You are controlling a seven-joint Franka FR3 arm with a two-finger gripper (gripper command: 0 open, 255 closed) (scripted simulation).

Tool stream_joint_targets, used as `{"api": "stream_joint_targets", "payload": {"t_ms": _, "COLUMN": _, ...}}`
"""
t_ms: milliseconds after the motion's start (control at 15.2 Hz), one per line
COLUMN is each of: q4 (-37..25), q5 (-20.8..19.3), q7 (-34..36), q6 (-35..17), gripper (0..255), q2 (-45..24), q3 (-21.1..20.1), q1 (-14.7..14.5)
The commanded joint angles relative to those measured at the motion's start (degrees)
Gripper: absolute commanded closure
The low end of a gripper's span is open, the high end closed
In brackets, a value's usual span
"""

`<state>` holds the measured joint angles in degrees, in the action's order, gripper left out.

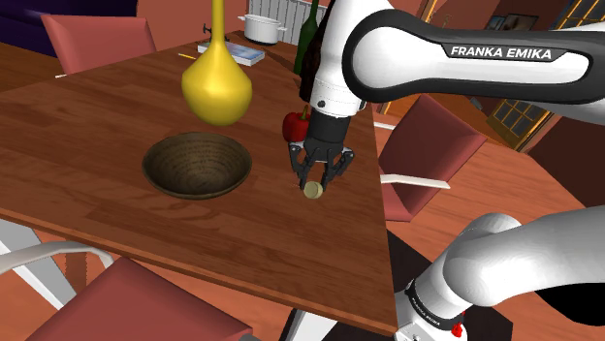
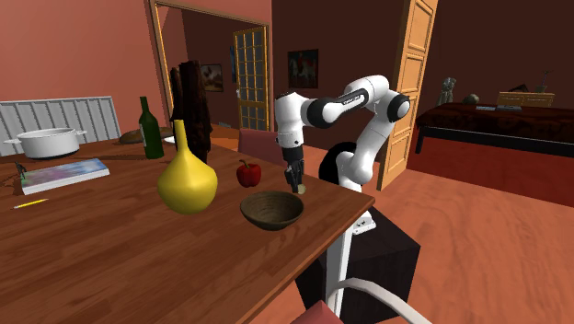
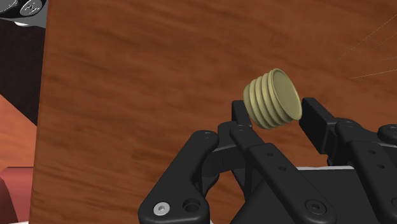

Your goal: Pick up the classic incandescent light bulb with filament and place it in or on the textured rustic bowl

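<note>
Tan threaded base clamped, bowl not yet reached.
I've got the gripper [image 1: 312,182] closed on the bulb [image 3: 272,98] just above the table [image 1: 107,116], beside the bowl [image 1: 173,155] (apple [image 1: 294,126] close behind). Grasp looks done; carry and release remain. Its long axis seems roughly level, threaded end poking out from between the fingers.
</note>
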<state>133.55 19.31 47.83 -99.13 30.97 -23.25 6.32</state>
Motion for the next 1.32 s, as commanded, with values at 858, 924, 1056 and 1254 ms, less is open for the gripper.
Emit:
{"api": "stream_joint_targets", "payload": {"t_ms": 858, "q4": -8.4, "q5": -1.1, "q7": 1.2, "q6": 8.2, "gripper": 255, "q2": -0.2, "q3": 1.4, "q1": 0.4}}
{"api": "stream_joint_targets", "payload": {"t_ms": 924, "q4": -9.3, "q5": -1.2, "q7": 1.4, "q6": 8.9, "gripper": 255, "q2": -0.3, "q3": 1.5, "q1": 0.5}}
{"api": "stream_joint_targets", "payload": {"t_ms": 1056, "q4": -11.0, "q5": -1.4, "q7": 1.6, "q6": 10.4, "gripper": 255, "q2": -0.5, "q3": 1.7, "q1": 0.6}}
{"api": "stream_joint_targets", "payload": {"t_ms": 1254, "q4": -13.6, "q5": -1.7, "q7": 2.0, "q6": 12.6, "gripper": 255, "q2": -1.0, "q3": 2.0, "q1": 0.7}}
